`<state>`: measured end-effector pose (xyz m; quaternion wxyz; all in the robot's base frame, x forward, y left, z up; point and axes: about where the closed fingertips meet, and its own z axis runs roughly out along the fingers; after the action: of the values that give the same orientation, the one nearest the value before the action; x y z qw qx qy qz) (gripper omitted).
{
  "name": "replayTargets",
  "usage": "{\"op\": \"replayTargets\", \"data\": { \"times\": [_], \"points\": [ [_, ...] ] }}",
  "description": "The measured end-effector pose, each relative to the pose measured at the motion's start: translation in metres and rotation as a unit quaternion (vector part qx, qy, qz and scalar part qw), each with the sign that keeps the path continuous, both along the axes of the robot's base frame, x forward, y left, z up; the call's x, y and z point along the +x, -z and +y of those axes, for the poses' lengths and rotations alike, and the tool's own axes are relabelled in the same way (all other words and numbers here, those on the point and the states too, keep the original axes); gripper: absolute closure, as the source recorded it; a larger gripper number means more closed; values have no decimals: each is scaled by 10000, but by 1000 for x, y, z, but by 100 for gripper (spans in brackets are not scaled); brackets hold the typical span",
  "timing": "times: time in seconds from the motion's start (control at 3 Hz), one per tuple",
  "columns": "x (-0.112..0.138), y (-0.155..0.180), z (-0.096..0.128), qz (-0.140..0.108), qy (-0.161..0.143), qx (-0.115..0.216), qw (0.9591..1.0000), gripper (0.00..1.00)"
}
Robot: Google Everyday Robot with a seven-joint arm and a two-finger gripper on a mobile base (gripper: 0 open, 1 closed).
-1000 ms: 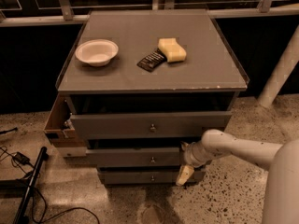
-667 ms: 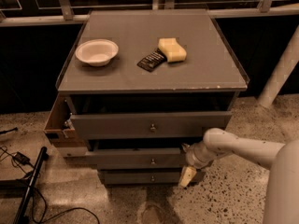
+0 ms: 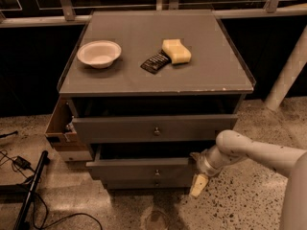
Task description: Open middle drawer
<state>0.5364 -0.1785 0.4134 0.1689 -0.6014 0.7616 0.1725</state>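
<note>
The middle drawer [image 3: 139, 168] is the second grey front of the cabinet, with a small round knob [image 3: 157, 172] at its centre. It stands pulled out a little, with a dark gap above it. The top drawer [image 3: 153, 128] also stands out, and the lowest drawer [image 3: 144, 184] shows only as a thin strip below. My gripper [image 3: 197, 175] is at the right end of the middle drawer's front, on the end of my white arm [image 3: 254, 151], which reaches in from the right. It is well to the right of the knob.
On the cabinet top [image 3: 206, 78] lie a white bowl [image 3: 99, 53], a yellow sponge [image 3: 176, 51] and a dark packet [image 3: 155, 62]. A cardboard box [image 3: 58, 126] sticks out at the cabinet's left. Cables and a black pole [image 3: 29, 191] lie on the floor at left. A white post [image 3: 288, 71] stands at right.
My gripper has moved slightly towards the camera at the drawer's right end. The middle drawer's front seems to have come out a little with it.
</note>
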Motion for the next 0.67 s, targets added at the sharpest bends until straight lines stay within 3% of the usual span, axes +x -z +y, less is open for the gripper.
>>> {"op": "replayTargets", "data": {
  "times": [0.33, 0.67],
  "points": [
    [-18, -6, -3, 368, -85, 210, 9991, 0],
    [-50, -19, -7, 923, -204, 535, 9941, 0]
  ]
}}
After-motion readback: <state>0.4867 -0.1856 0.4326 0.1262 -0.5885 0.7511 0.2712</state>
